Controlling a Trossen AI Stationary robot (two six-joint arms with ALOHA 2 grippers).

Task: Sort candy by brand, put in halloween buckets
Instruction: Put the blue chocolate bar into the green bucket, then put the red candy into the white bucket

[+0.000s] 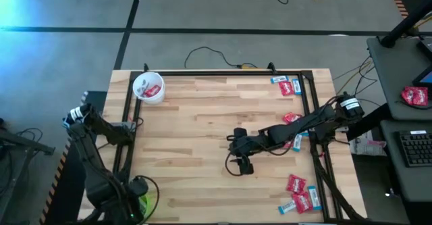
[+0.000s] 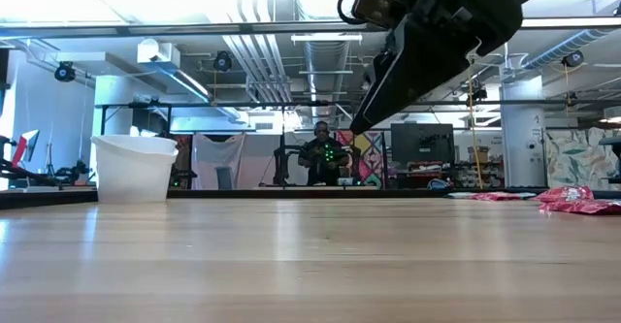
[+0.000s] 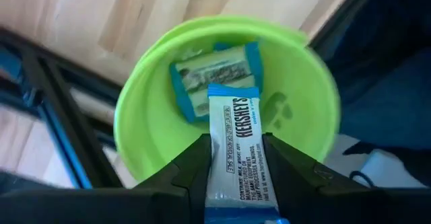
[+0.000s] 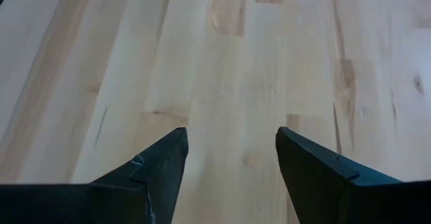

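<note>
The left gripper (image 3: pixel 232 177), clamped on a light blue and white candy (image 3: pixel 234 146), hangs over the green bucket (image 3: pixel 306 76) at the tabletop's near left corner, while the right gripper (image 4: pixel 232 163) gapes empty above mid-table (image 4: pixel 236 62).

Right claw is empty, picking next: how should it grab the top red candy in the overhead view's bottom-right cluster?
Come straight down with the open right claw: that red candy lies flat on the table. Pinch across its edges from the table-centre side, where wood looks bare; other pieces crowd its other side. Left claw holds a blue candy over the green bucket.
</note>
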